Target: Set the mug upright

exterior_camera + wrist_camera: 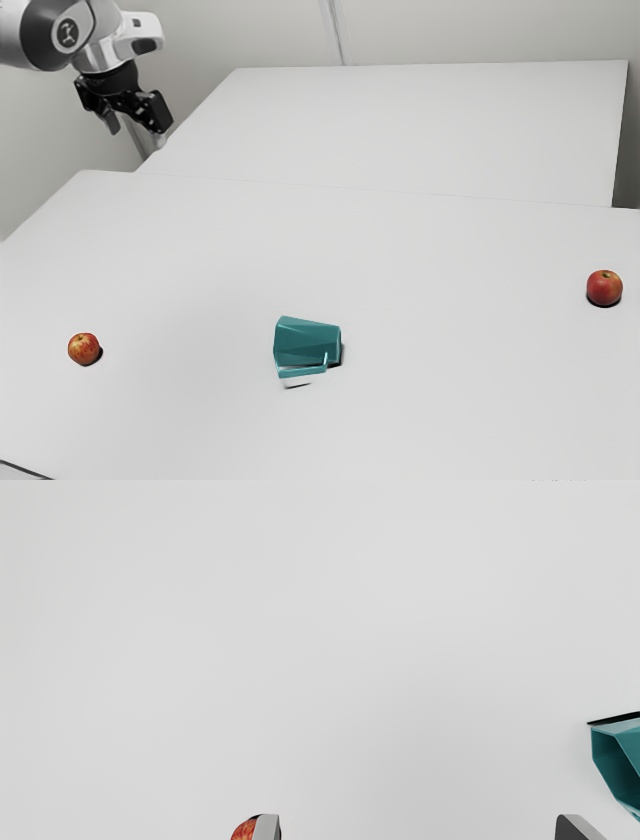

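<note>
plainly, our teal mug lies on its side on the white table, between the mottled apple to the exterior view's left and the redder apple to its right. its mouth seems turned to the exterior view's left, with the handle on the near side. our black two-finger gripper is up at the far left, well apart from the mug, its jaws spread wide with nothing between them.

we expect a light, stiff mug that won't give under a squeeze; whether it's ceramic or plastic we can't tell. the faceted walls look smooth, so we'd guess it could slip or roll if pinched off-centre. we'd take hold across the body, one finger on the near side and one on the far, clear of the handle, then tip it mouth up. knocking the handle could spin it, and setting it down hard might chip it.
</note>
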